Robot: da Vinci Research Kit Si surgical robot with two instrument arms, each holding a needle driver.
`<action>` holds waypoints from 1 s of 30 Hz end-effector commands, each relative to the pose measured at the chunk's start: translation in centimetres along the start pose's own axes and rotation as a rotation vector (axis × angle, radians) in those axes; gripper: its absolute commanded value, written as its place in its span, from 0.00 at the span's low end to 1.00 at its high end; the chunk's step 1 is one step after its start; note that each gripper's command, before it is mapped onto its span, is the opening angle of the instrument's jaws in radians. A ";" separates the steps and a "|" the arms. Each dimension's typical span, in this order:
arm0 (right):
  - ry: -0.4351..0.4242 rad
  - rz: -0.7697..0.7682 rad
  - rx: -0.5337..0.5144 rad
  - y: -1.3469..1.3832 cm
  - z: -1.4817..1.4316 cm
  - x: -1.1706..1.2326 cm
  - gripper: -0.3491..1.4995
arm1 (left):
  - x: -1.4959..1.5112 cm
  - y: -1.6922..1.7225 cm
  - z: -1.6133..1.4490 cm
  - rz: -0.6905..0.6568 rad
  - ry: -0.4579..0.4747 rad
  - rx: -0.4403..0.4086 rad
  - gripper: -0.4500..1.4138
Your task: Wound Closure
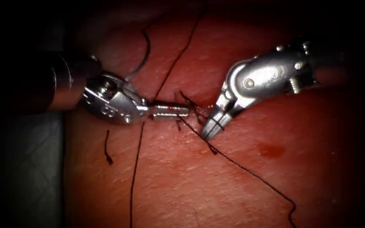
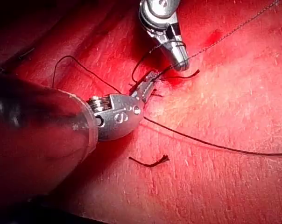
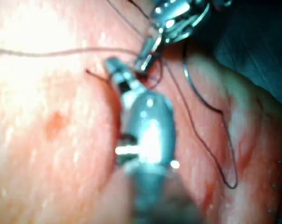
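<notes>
While thread [image 1: 250, 172] loops round the right tool [image 1: 210, 131], its jaws closed, the left tool [image 1: 172, 110] lies closed on the tissue [image 1: 191, 185], grip contents unclear.

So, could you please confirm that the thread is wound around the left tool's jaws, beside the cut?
Not quite: the thread is wound around the right tool, not the left tool, beside the cut. The endoscope view shows it.

Both claws [image 1: 172, 110] [image 1: 210, 128] — closed, tip-to-tip
</notes>
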 end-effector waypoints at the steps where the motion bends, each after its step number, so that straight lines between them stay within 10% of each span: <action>1: -0.027 0.000 0.024 0.08 0.16 0.02 0.13 | -0.03 0.04 0.07 0.001 0.000 -0.004 0.00; 17: -0.191 0.020 0.158 0.03 0.15 0.06 0.61 | -0.01 0.03 0.08 -0.001 0.000 -0.009 0.00; 30: -0.262 0.026 0.208 -0.01 0.39 -0.03 0.52 | -0.01 0.01 0.10 -0.003 -0.001 -0.009 0.00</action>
